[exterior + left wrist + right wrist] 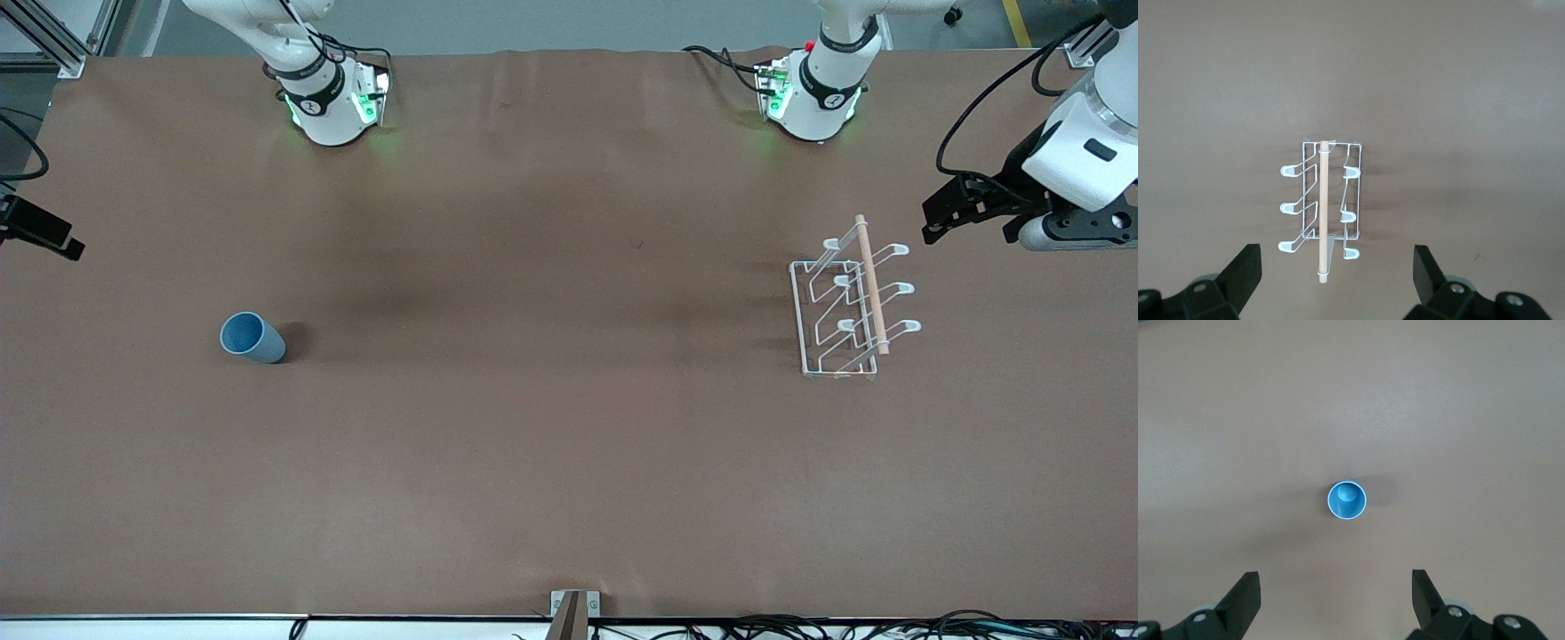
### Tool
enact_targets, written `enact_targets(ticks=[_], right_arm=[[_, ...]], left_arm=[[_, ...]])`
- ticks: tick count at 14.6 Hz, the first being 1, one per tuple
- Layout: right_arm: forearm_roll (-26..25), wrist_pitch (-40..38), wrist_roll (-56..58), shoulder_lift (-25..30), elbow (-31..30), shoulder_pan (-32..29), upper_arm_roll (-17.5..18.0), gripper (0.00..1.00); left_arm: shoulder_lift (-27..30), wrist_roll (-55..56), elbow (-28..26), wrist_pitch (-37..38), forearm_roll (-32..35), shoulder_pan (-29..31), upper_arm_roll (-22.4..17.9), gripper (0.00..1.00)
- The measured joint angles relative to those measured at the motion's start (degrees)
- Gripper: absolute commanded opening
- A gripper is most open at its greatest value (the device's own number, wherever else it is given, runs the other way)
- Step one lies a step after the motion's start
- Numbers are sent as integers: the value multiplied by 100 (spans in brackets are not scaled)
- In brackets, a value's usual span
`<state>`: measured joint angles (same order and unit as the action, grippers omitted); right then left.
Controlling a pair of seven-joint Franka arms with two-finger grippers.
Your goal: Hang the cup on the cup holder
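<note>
The light-blue cup (pixel 252 338) stands upright, mouth up, on the brown table toward the right arm's end. In the right wrist view the cup (pixel 1347 500) is seen from above. My right gripper (pixel 1335 577) hovers open and empty, well short of it; only part of the right gripper (pixel 53 238) shows at the front view's edge. The white wire cup holder (pixel 853 307), with a wooden rod on top, stands toward the left arm's end. My left gripper (pixel 969 227) hangs open and empty in the air beside it. The left wrist view shows the cup holder (pixel 1321 207) ahead of the left gripper (pixel 1337 252).
Both arm bases (pixel 329 98) (pixel 813 98) sit along the table edge farthest from the front camera. A small bracket (pixel 573 609) is fixed at the nearest edge. Bare brown table (pixel 551 356) stretches between cup and holder.
</note>
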<state>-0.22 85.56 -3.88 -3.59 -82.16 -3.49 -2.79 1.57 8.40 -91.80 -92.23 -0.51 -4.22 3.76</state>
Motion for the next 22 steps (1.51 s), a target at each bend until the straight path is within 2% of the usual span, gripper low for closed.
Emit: enact_targets(ticks=[5, 8, 10, 15, 22], right_arm=[[-2, -5, 104, 1, -129, -20, -16, 100], [-3, 392, 162, -15, -685, -58, -37, 100], [-4, 944, 189, -51, -1255, -73, -47, 100], [-9, 3007, 331, -226, -2893, -81, -50, 100], [-10, 4863, 907, -931, -3883, -199, -57, 100]], left_arm=[[0, -9, 0, 6, 0, 1, -6, 100], [0, -11, -2, 7, 0, 2, -15, 100], [0, -11, -6, 7, 0, 3, -17, 100], [-1, -11, -13, 7, 0, 10, -21, 100], [-7, -11, -22, 7, 0, 16, -23, 100]])
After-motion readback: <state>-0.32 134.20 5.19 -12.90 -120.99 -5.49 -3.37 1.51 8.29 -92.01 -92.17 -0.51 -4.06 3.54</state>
